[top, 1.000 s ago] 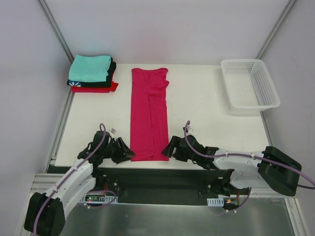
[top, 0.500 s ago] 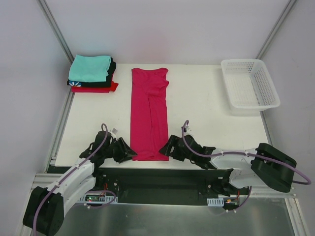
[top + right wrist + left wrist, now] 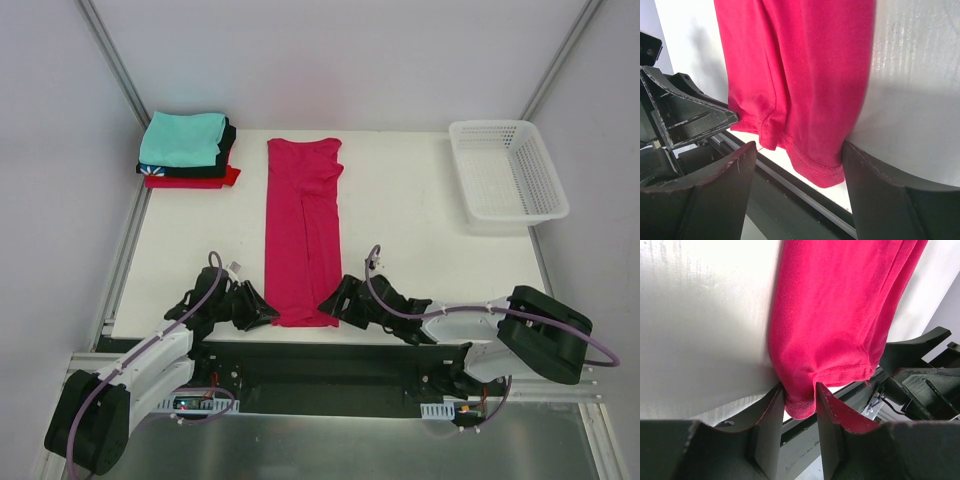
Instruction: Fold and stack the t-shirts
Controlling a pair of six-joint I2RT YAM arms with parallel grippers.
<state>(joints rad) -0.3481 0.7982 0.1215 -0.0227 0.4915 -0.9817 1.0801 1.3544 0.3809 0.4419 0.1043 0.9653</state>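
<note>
Both arms have edged inward to the near hem. The left pincer [image 3: 799,388] is drawn narrow, the hem's left corner filling its gap, apparently gripped. The right pincer [image 3: 799,145] stands wide, straddling the right corner without pinching it. The crimson-pink t-shirt [image 3: 303,230] lies as a long strip mid-table [image 3: 420,230], its hem just short of the near edge. The folded stack [image 3: 185,148] sits far left and the basket [image 3: 508,170] far right. No legible writing.
</note>
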